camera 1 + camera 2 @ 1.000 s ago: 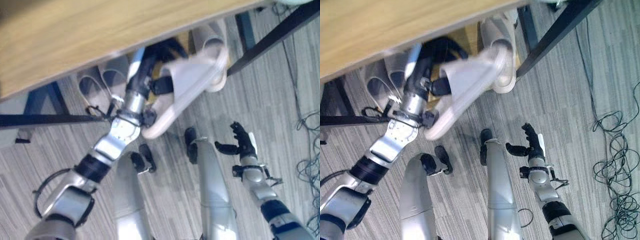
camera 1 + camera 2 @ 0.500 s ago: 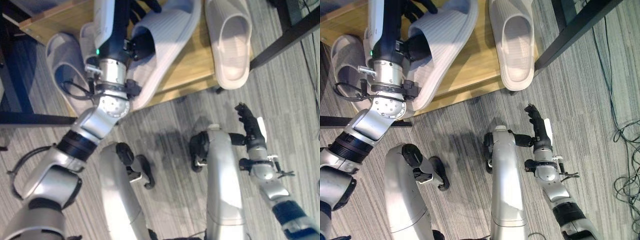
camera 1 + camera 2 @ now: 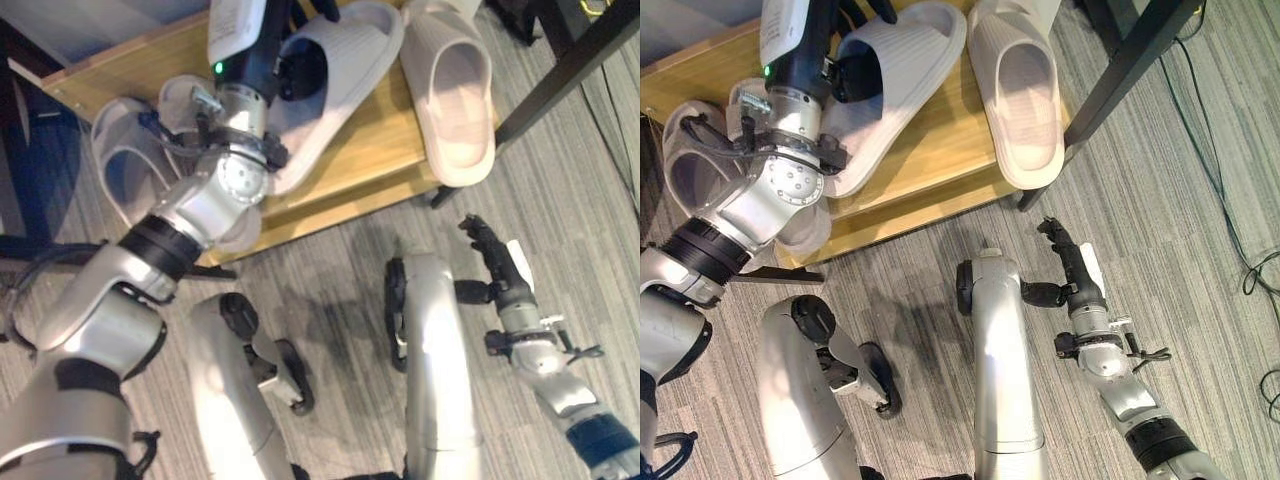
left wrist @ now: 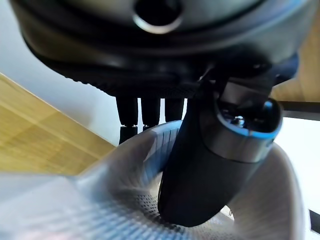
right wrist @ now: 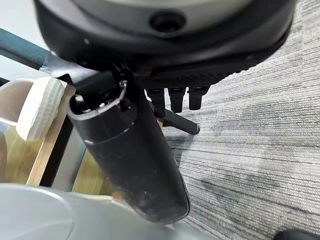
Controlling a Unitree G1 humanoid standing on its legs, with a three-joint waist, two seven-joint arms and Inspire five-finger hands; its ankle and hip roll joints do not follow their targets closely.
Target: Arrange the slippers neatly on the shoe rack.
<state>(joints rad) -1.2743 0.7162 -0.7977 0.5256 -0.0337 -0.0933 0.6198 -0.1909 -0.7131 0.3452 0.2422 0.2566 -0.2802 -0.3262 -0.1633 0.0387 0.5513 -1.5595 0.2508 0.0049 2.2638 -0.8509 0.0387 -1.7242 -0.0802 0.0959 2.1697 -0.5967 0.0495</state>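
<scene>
Shoe rack [image 3: 930, 175] with pale slippers [image 3: 1025, 90]

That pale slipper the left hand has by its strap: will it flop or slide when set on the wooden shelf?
The pale foam-like slipper keeps its shape though gripped only at the strap by the left hand, so probably stiff and light. Its ribbed sole may grip the wooden shoe rack.

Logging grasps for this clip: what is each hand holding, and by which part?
Left hand grips a white slipper by its strap, thumb inside the opening. Right hand holds nothing.
</scene>
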